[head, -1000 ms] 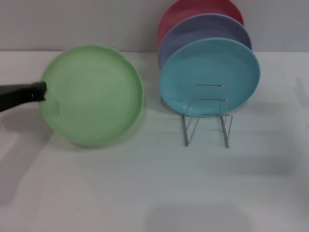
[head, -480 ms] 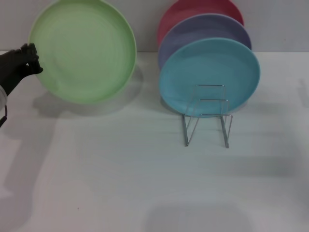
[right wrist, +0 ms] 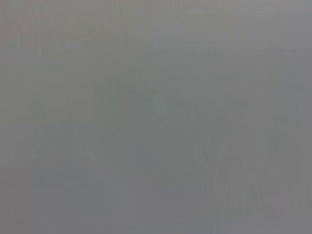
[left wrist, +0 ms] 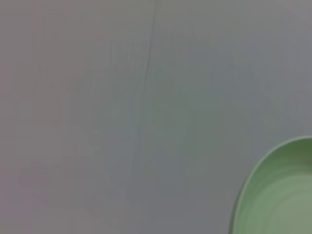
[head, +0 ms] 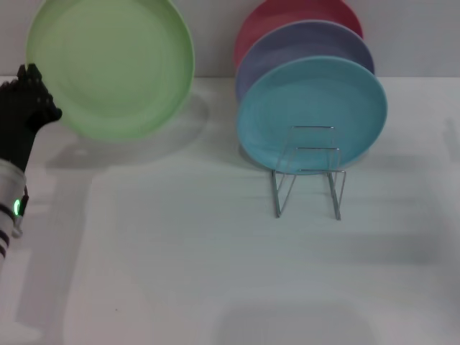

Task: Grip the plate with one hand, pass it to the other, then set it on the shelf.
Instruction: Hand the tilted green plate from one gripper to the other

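Green plate (head: 111,68) in left gripper (head: 37,100), shelf (head: 307,172) head-view only.

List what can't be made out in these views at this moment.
- Right end effector: in no view; the right wrist view is blank grey.
- Left end effector: its contact with the green plate is a dark blur in the head view; the left wrist view shows only the plate's rim.
- Plate's top: cut off by the head view's edge.
- Red plate: mostly behind the lavender plate and turquoise plate.
- Shelf: rear loops hidden by plates.
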Motion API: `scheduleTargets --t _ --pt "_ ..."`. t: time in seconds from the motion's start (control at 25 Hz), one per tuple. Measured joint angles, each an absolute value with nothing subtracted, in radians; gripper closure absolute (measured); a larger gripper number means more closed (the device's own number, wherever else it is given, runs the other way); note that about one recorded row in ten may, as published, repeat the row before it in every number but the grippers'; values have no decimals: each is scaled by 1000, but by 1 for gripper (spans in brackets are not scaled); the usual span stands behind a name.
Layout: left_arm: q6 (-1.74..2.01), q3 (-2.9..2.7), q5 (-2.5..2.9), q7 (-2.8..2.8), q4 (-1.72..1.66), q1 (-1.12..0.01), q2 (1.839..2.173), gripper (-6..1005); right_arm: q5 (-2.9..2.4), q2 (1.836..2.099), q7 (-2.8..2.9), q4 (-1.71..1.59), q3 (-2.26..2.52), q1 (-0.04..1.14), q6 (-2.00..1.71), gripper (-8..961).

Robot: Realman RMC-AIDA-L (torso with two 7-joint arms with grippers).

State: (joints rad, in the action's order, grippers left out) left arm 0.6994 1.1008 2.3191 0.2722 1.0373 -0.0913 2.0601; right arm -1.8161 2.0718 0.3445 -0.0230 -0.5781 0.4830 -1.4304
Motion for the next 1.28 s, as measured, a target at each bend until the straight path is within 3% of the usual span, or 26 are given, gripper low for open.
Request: scheduleTargets --t 0.36,1.28 --pt "1099 963 2425 -46 689 -125 2072 965 -1828 2074 345 13 -550 453 -1469 257" --pt "1311 624 2222 142 574 -122 2079 967 -1830 2079 347 116 -118 341 -1682 259"
